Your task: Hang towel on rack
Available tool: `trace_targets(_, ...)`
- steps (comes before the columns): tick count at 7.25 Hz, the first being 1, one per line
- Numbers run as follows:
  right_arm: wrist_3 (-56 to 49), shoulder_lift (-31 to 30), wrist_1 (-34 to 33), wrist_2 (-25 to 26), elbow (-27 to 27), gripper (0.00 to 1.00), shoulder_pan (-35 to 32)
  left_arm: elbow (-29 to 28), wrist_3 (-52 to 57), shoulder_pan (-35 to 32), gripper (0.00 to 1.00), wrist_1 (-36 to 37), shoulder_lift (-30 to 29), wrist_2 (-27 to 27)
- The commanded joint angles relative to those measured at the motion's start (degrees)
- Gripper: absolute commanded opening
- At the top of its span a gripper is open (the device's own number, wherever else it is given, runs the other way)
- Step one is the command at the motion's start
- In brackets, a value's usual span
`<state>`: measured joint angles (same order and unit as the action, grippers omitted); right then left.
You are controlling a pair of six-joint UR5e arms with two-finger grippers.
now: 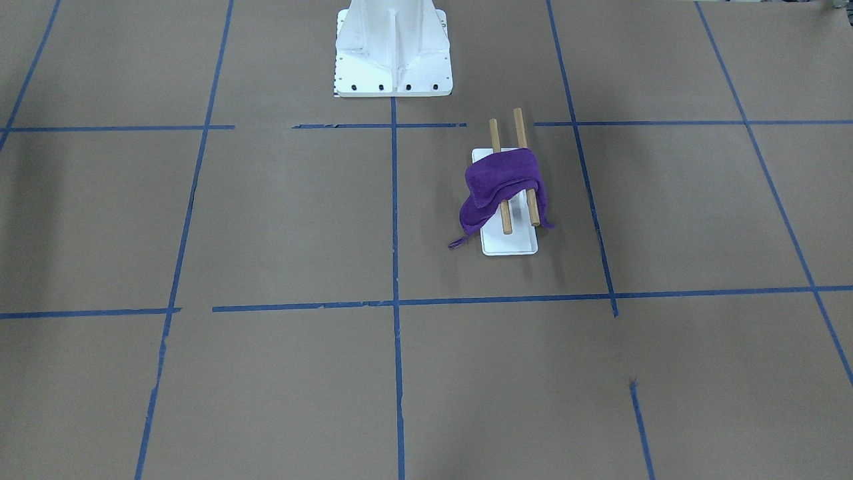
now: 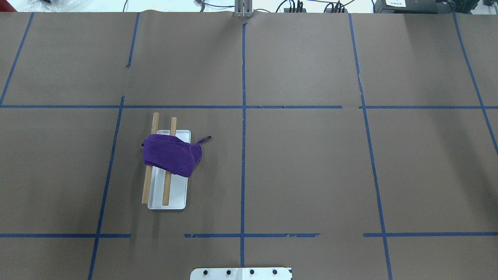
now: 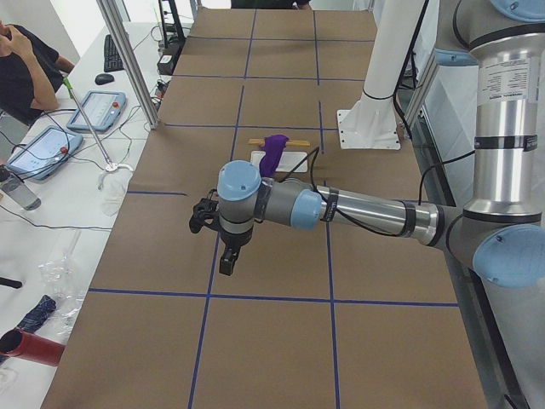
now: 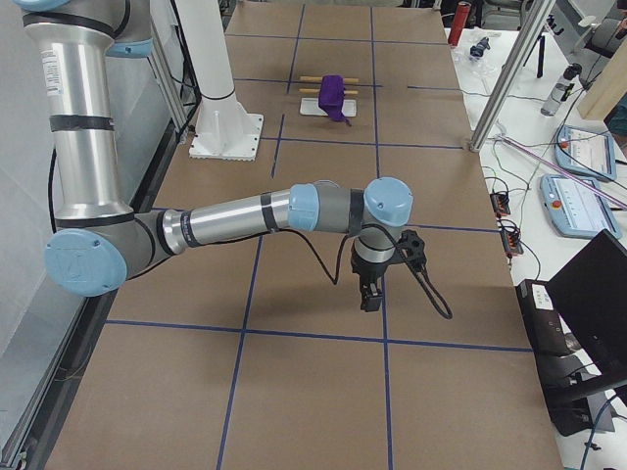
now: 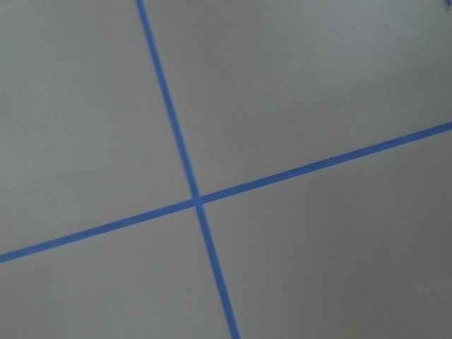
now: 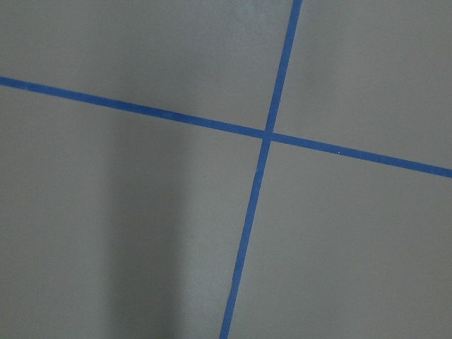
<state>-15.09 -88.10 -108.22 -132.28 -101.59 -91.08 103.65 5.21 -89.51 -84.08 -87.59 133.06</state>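
A purple towel (image 1: 501, 181) lies draped over both brown dowels of the rack (image 1: 510, 244), bunched at one end with a corner loop trailing on the table. It also shows in the overhead view, where the towel (image 2: 171, 155) covers the far half of the rack (image 2: 176, 199). My left gripper (image 3: 228, 261) hangs above the table's left end, far from the rack. My right gripper (image 4: 370, 294) hangs above the right end. Both show only in the side views, so I cannot tell whether they are open or shut. Both wrist views show only brown paper and blue tape.
The white bolted robot pedestal (image 1: 393, 50) stands behind the rack. Blue tape lines grid the brown table cover. A metal pole (image 3: 128, 60) and tablets (image 3: 43, 149) stand off the table's long side opposite the pedestal. The same pole (image 4: 505, 83) shows in the right view.
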Motion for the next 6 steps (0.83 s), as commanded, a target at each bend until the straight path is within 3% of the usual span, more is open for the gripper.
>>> trace_targets(1,-0.29,-4.17,-0.07,0.53,-2.72,1.00,0.20,0.15,1.38,-0.32,1.00,7.00,-1.00,0.18)
trace_targets(3,-0.47,-5.68,1.51,0.62,-2.74,1.00,0.29,0.15,1.56,0.04,1.00,1.92,-0.83,0.88)
trace_targets(6,-0.38,-8.13,1.69,-0.69,-3.43,1.00,0.29,0.31,1.21,0.65,1.00,1.55,-0.57,3.00)
